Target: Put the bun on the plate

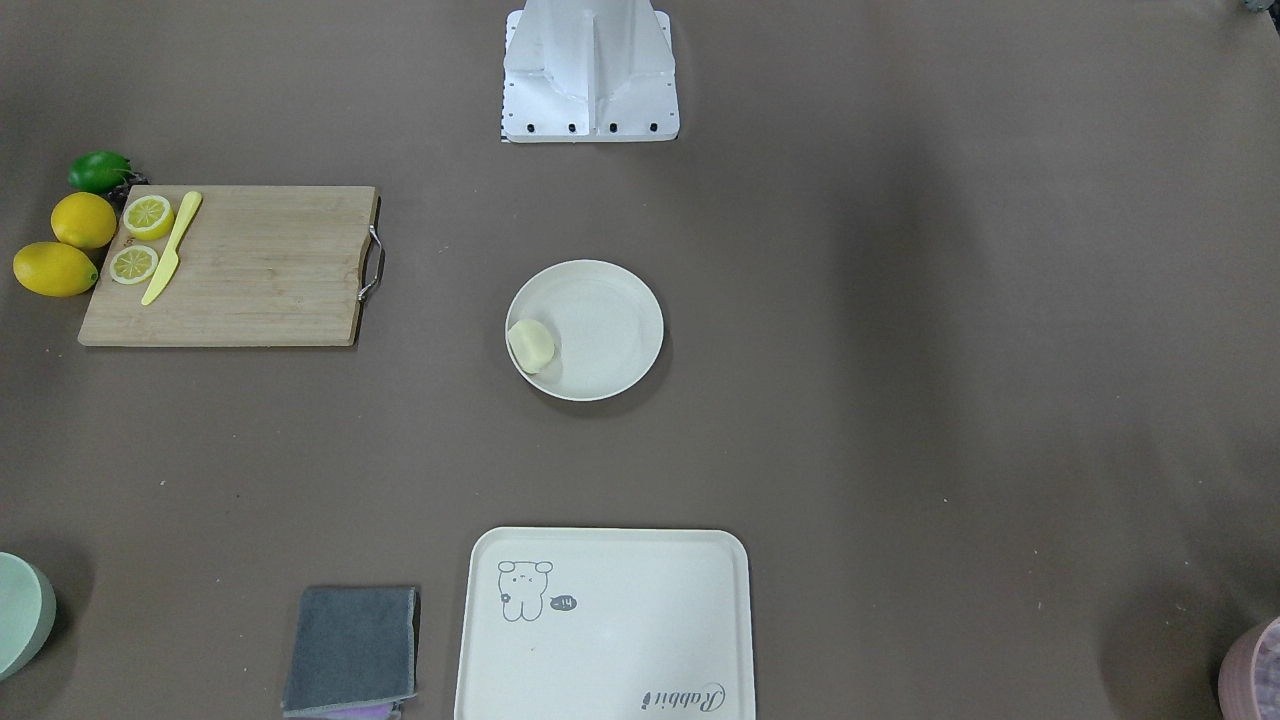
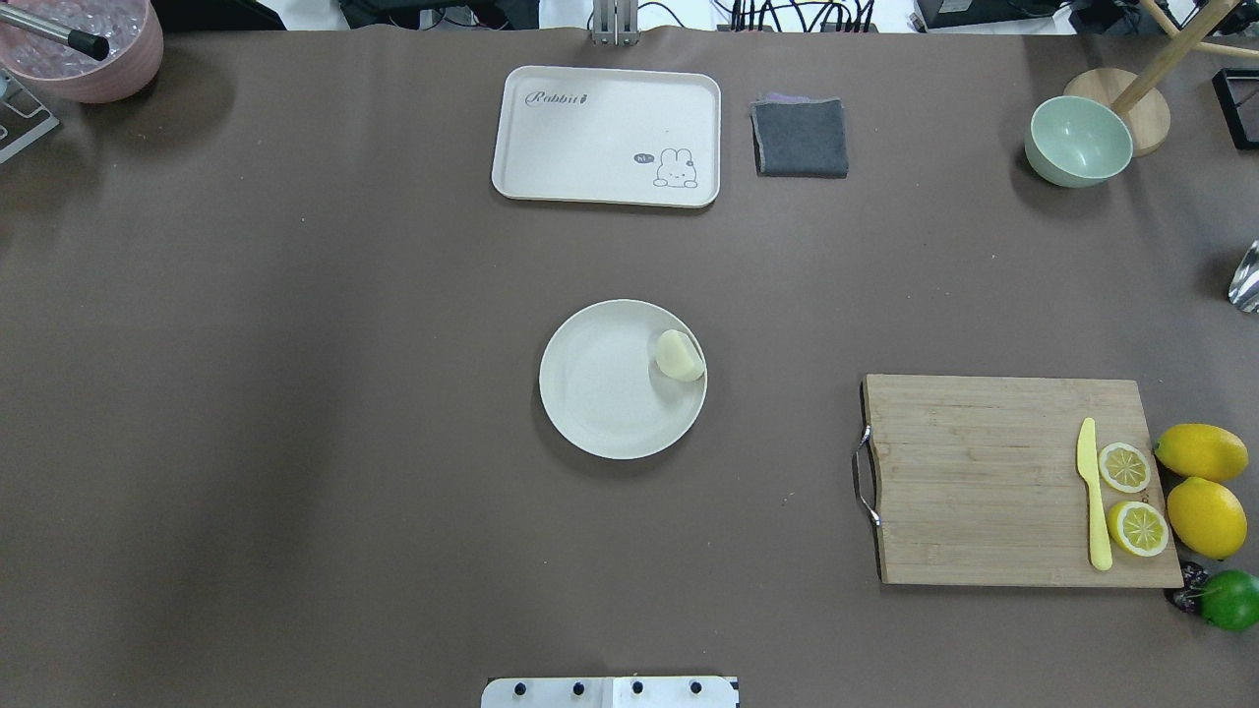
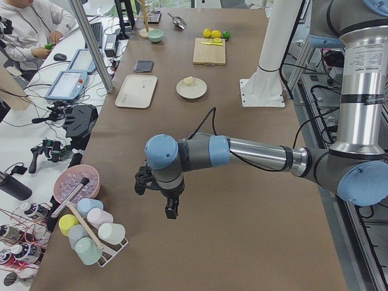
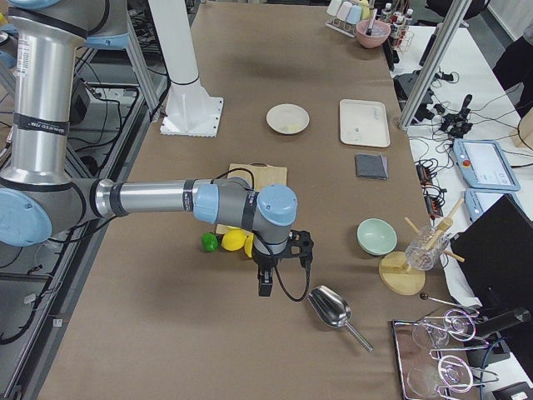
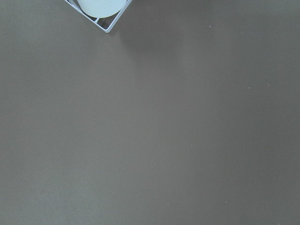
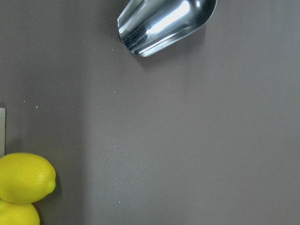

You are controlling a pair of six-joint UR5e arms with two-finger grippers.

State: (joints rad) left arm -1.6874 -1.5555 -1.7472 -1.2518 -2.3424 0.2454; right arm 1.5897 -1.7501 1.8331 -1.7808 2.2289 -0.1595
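The bun (image 2: 679, 355), a stubby pale cream cylinder with rounded edges and a smooth matte skin, lies inside the plate (image 2: 600, 393), close against the raised rim on the side toward my right arm. The plate is round, shallow and plain off-white, sitting in the middle of the dull brown table cover (image 2: 295, 393).

My left pincer (image 3: 171, 211) hangs over bare cover near a wire rack of pastel cups (image 3: 91, 233), well apart from the plate. My right pincer (image 4: 265, 286) hangs near two glossy whole lemons (image 6: 26, 178) and a polished steel scoop (image 6: 164, 23). Whether either pincer is spread or pressed together I cannot tell.

A grained wooden board (image 2: 984, 472) with a metal handle bears two lemon halves (image 2: 1124, 467).
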